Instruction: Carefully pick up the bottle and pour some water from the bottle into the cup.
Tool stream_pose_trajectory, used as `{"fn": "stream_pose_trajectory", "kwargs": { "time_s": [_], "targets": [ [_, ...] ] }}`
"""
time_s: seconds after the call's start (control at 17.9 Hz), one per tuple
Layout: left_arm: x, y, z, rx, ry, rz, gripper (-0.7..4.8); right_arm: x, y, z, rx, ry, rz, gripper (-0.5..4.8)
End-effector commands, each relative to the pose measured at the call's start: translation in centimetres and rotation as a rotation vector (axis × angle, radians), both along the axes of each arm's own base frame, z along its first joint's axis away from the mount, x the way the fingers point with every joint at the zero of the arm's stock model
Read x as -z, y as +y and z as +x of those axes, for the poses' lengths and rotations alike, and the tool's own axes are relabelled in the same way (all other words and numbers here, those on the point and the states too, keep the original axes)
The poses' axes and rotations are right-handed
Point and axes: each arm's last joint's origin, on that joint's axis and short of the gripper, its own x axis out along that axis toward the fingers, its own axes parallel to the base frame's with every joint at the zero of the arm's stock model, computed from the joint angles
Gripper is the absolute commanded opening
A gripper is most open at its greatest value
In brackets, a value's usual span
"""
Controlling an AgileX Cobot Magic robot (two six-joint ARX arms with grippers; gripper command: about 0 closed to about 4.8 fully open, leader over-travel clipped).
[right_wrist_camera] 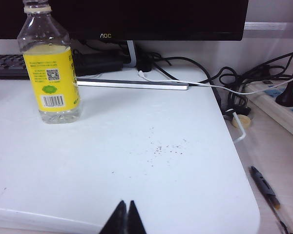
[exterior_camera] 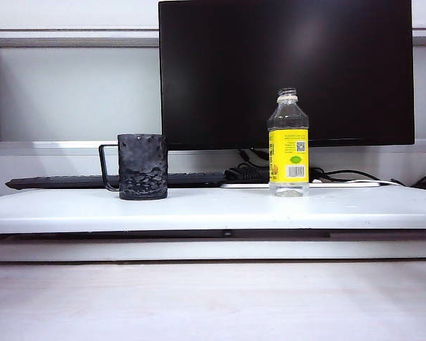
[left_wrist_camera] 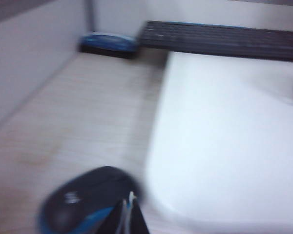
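Note:
The clear bottle [exterior_camera: 288, 145] with a yellow label stands upright and capless on the white board [exterior_camera: 213, 207], right of centre; a little water [exterior_camera: 288, 187] sits at its base. The dark dimpled cup [exterior_camera: 142, 166] stands upright to its left, wire handle facing left. Neither gripper shows in the exterior view. In the right wrist view the bottle [right_wrist_camera: 49, 68] stands far ahead and off to one side of my right gripper [right_wrist_camera: 126, 204], which is shut and empty over the board's near edge. My left gripper [left_wrist_camera: 128, 201] is nearly shut, most likely on something thin, hovering by a computer mouse [left_wrist_camera: 85, 200]; the cup is out of that view.
A black monitor [exterior_camera: 287, 67] and a keyboard [exterior_camera: 113, 180] stand behind the board. Cables [right_wrist_camera: 234, 80], a power strip [right_wrist_camera: 283, 105] and a pen [right_wrist_camera: 264, 187] lie on the desk beside the board. A blue-black object [left_wrist_camera: 109, 44] sits by the wall.

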Motion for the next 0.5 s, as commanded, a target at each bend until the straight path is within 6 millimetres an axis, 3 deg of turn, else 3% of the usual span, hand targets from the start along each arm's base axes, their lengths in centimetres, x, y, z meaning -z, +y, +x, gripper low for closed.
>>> {"fn": "stream_pose_trajectory", "kwargs": {
  "time_s": [0.06, 0.39, 0.5],
  "targets": [
    [0.25, -0.58, 0.05, 0.063, 0.011, -0.001, 0.22, 0.11, 0.01, 0.04, 0.000, -0.006, 0.001, -0.05],
    [0.26, -0.76, 0.05, 0.083, 0.012, -0.001, 0.22, 0.28, 0.00, 0.04, 0.003, 0.013, 0.000, -0.05],
    [0.26, -0.76, 0.05, 0.083, 0.012, 0.000, 0.22, 0.65, -0.24, 0.03, 0.084, 0.051, -0.006, -0.05]
  ]
}}
